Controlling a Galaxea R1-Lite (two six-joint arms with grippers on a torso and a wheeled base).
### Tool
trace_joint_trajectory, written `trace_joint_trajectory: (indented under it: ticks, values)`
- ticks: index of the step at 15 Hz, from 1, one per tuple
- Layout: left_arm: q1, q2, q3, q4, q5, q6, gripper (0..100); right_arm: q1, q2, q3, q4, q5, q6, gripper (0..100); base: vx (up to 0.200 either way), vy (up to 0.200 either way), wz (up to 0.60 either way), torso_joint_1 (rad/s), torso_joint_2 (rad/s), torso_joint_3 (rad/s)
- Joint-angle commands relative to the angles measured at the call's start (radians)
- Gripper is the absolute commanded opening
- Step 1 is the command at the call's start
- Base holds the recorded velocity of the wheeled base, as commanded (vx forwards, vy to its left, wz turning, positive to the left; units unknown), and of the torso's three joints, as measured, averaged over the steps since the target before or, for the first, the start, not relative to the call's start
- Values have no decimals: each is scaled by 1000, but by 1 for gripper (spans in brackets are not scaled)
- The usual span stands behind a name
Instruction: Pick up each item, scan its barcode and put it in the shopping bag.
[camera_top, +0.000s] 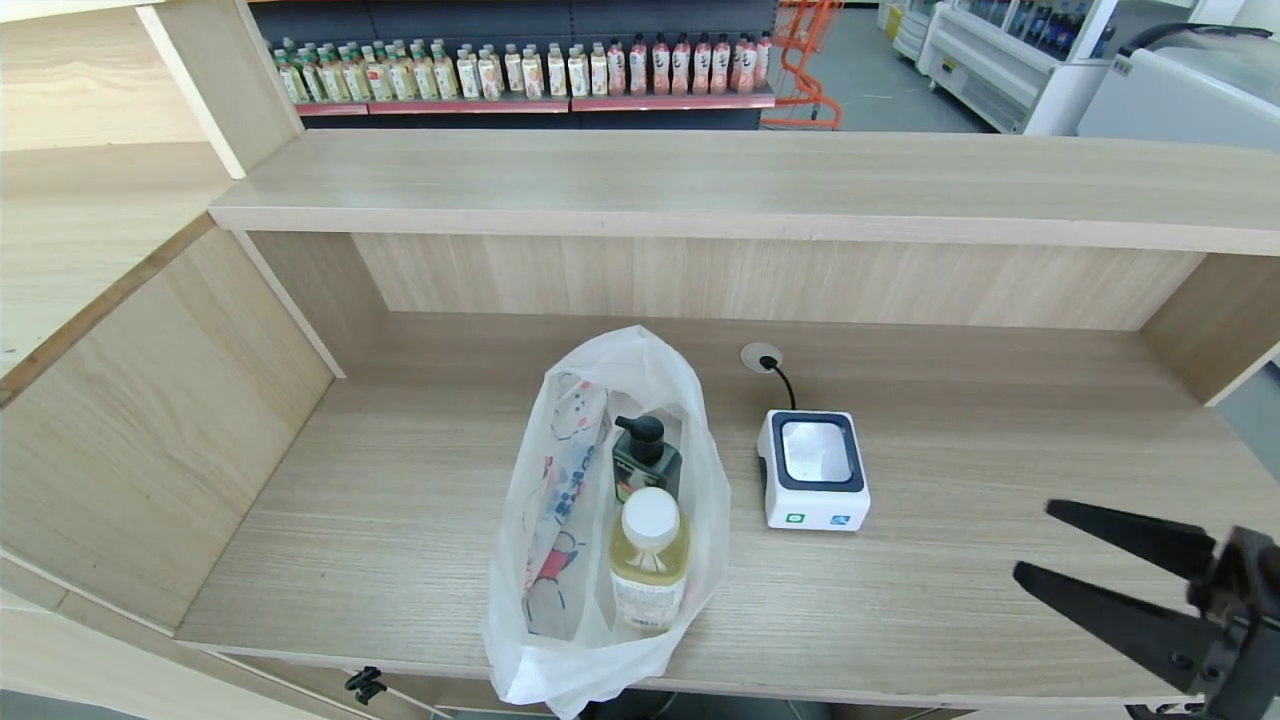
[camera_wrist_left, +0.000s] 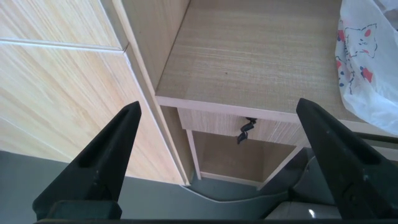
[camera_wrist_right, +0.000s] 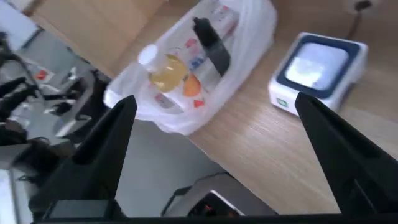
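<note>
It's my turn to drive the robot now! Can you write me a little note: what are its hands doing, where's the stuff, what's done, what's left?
Left gripper: open, empty, in front of the counter edge.
Right gripper: open, empty, right of the scanner.
Shopping bag sits left of the scanner, holding a pump bottle, a white-capped bottle and a printed pack.
Done: three items bagged.
Left: probably nothing more to scan.
</note>
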Motion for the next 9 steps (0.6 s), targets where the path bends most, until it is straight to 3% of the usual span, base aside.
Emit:
trace_joint_trajectory:
  ticks: [1, 4, 5, 7, 8, 9]
  values:
    - [0, 0, 0, 0, 1, 0, 100, -125, -509, 132, 425, -348, -112, 100, 0, 0, 0, 0, 0, 0]
    - [0, 0, 0, 0, 1, 0, 100, -241, -833, 223, 543, -346, -116, 100, 0, 0, 0, 0, 0, 0]
    - [0, 0, 0, 0, 1, 0, 100, -270, -962, 201, 676, -309, -113, 100, 0, 0, 0, 0, 0, 0]
    - [0, 0, 0, 0, 1, 0, 100, -244, -1014, 213, 649, -374, -135, 100, 0, 0, 0, 0, 0, 0]
    - [0, 0, 0, 0, 1, 0, 100, -246, -1014, 223, 659, -501, -159, 100, 0, 0, 0, 0, 0, 0]
    - [0, 0, 0, 0, 1, 0, 100, -246, -1014, 223, 659, -495, -132, 100, 0, 0, 0, 0, 0, 0]
